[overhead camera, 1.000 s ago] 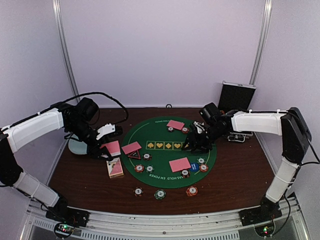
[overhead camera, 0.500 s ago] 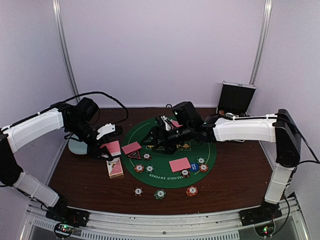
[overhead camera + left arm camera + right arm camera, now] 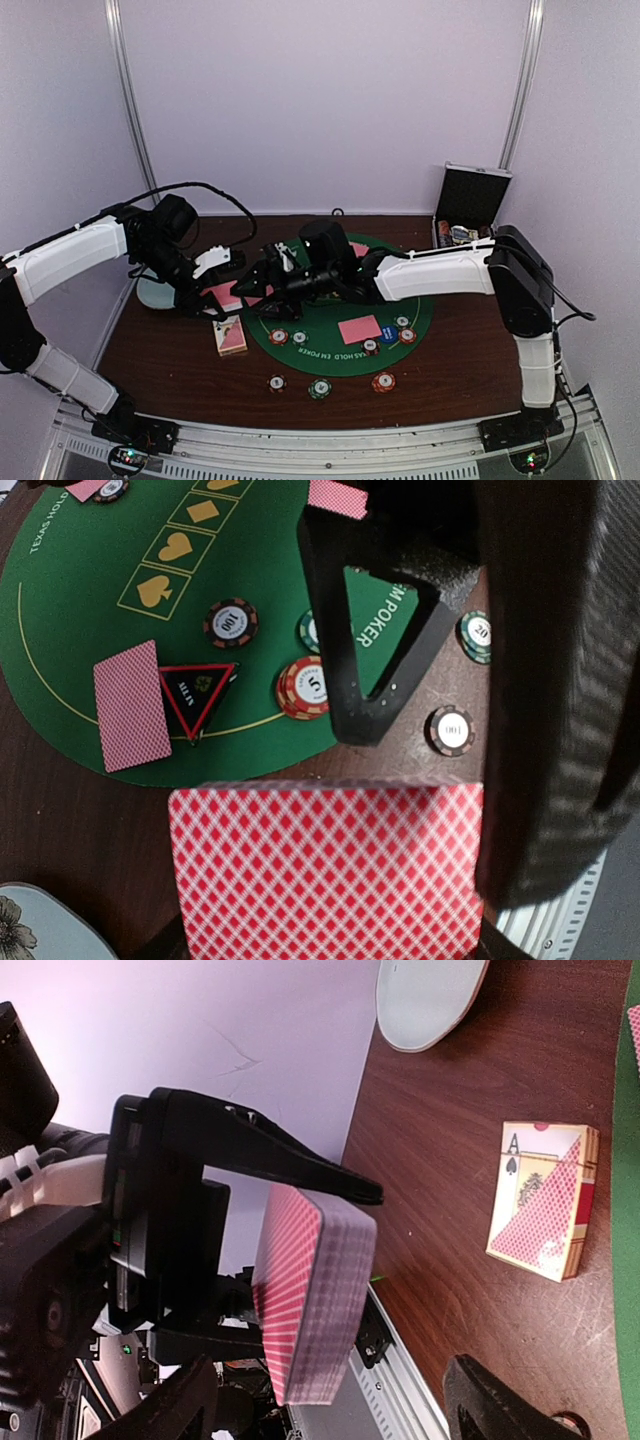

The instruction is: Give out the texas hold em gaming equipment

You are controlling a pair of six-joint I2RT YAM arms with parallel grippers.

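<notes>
Overhead, the left arm's fingers (image 3: pixel 228 268) clamp a thick deck of pink-red-backed playing cards (image 3: pixel 222 295) above the dark wooden desk (image 3: pixel 460 340), just left of the round green felt mat (image 3: pixel 330 355). The right arm lies stretched across that mat and hides its middle, with the right arm's fingers (image 3: pixel 262 287) close beside the deck. A red-and-cream card box (image 3: pixel 231 337) lies flat on the desk in front of the deck. A pale blue round dish (image 3: pixel 148 292) is partly hidden behind the left arm, and a black-lined metal case (image 3: pixel 470 200) stands open at the far right. Small striped poker chips (image 3: pixel 319 388) sit on the bare wood at the front. More share the mat with a blue round button (image 3: pixel 389 335) and a few face-down cards (image 3: pixel 359 329). The walls are plain lilac.

From the left wrist, the deck's diamond-patterned back fills the bottom. A black open-framed finger of the right arm (image 3: pixel 365 650) stands in front of the mat and covers part of a green chip. The black red-edged triangular marker (image 3: pixel 197 692) touches a single card.

From the right wrist, that arm's own fingers are spread wide at the bottom edge, gripping nothing. The deck shows edge-on — pinched top and bottom by the left arm's wedge-shaped black fingers — above scuffed wood grain.
</notes>
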